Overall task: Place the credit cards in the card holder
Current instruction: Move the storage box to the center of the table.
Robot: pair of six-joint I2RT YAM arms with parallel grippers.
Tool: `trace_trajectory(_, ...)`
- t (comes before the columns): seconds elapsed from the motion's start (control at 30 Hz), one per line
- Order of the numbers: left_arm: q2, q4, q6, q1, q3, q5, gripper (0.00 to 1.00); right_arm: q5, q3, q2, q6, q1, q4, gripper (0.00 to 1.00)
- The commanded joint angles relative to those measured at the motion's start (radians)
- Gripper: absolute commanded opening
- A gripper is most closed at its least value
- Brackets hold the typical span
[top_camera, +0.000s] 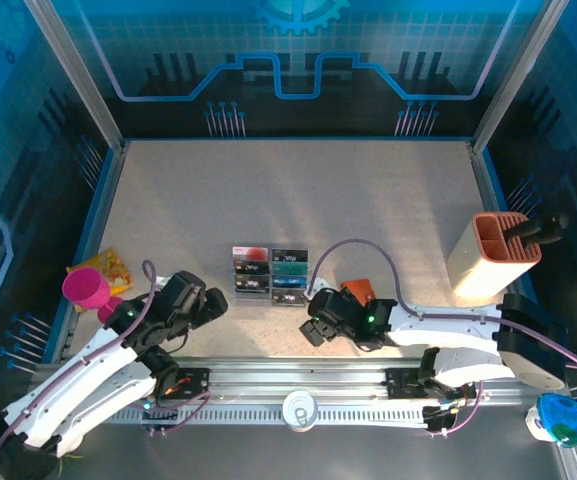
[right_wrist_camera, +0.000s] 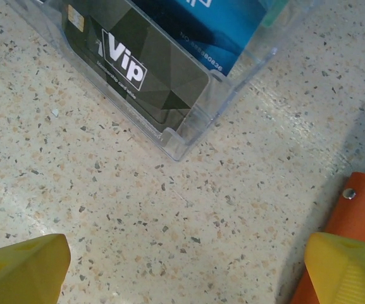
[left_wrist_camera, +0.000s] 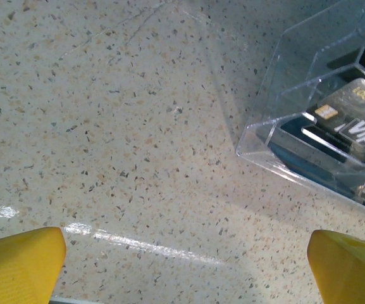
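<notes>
Acrylic tray: clear and slotted, it is sitting near the middle of the tabletop and is carrying the credit cards in two columns.
Writing, right wrist view: a black card is showing "Vip" in boxed white letters beside a gold chip. The blue card next to it is bearing a line of small white print starting "NO", with digits too fine to read surely.
Writing, left wrist view: a grey card is showing "Vip" again, with a faint word above that is looking like "LOGO".
Card holder: orange-red, it is lying on the tabletop just right of the tray, and a small metal stud is showing on it in the right wrist view.
Left claw: its yellow fingertips are standing wide apart and gripping nothing, low over bare tabletop beside the tray's near left corner.
Right claw: it is gaping wide and holding nothing, between the tray's near right corner and the card holder. One fingertip is overlapping the holder, and I cannot tell whether they are touching.
Surface: pale speckled stone-look, catching streaks of glare.
Room: blue panels with circuit lines and a gear emblem are enclosing the tabletop behind metal posts.
Elsewhere: a beige-and-orange box is standing at the right, and a pink cup is sitting by a yellow packet at the left.
</notes>
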State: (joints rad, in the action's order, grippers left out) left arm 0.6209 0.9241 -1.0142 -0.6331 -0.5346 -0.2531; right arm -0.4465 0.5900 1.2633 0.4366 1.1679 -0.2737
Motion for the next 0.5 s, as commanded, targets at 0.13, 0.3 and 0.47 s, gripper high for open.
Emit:
trace_trajectory(0.13,0.036,0.059,-0.109,-0.106,0.023,-0.071,0.99,-0.041,0.015,0.018,0.006,0.022,-0.001,0.96)
trace_trajectory(0.3,0.112,0.048,-0.112,-0.171,0.000,-0.116,0.99,-0.070,0.006,0.021,0.011,0.022,0.018,0.96)
trace_trajectory(0.47,0.187,0.012,-0.100,-0.213,-0.012,-0.167,0.99,-0.092,0.025,0.051,0.006,0.018,0.029,0.97)
